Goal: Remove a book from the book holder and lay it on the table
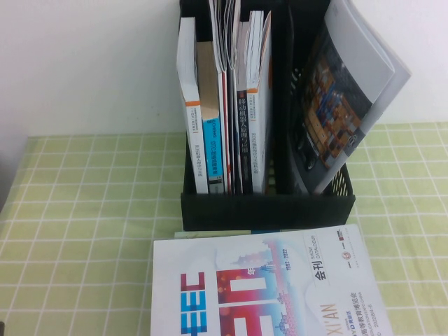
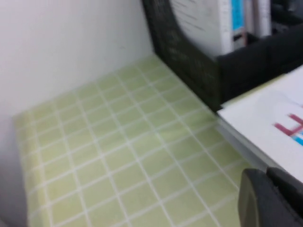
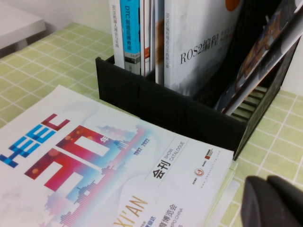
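While large thin white-covered book [image 1: 262, 290] lies flat at lower centre on green grid-cloth table [image 1: 77, 231], fronting black mesh book holder [image 1: 266, 210]; right gripper [image 3: 274, 201] closed, empty; left gripper [image 2: 272, 198] state unclear.

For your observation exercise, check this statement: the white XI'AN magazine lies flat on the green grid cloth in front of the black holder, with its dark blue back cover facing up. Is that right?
Not quite. The book does lie flat on the table in front of the book holder, but its white front cover with red and blue letters faces up, not the dark blue back. The high view and right wrist view show this.
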Tool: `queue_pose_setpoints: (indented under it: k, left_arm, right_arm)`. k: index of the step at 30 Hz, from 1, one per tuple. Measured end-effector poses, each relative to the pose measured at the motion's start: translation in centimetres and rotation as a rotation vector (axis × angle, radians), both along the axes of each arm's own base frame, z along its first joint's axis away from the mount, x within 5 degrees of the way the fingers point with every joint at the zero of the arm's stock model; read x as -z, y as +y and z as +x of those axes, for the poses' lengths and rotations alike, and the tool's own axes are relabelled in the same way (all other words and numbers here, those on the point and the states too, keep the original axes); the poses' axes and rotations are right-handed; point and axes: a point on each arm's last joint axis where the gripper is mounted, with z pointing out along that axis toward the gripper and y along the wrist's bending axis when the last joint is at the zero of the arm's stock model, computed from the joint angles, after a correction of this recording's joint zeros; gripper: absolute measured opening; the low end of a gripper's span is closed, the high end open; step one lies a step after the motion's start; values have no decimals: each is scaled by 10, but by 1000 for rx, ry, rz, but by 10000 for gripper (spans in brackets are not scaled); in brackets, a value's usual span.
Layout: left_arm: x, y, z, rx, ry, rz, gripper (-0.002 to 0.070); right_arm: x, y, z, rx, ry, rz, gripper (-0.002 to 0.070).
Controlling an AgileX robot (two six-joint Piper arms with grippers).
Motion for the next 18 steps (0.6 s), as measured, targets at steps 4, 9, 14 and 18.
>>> queue_pose_setpoints:
  k: [4,9,14,18]
  left_arm:
    - [14,1,11,-101,-82,-72,-3]
    - [50,2,18,-187,-153,-249,-3]
    - [77,3,18,-198,-129,-261,-3]
    - [85,3,17,-203,-53,-227,-3]
  right_arm:
    - [0,0,0,0,-1,-1,1]
    - [0,0,0,0,-1,-1,1]
    - [0,0,0,0,0,4,1]
    - [0,0,0,2,3,8,1]
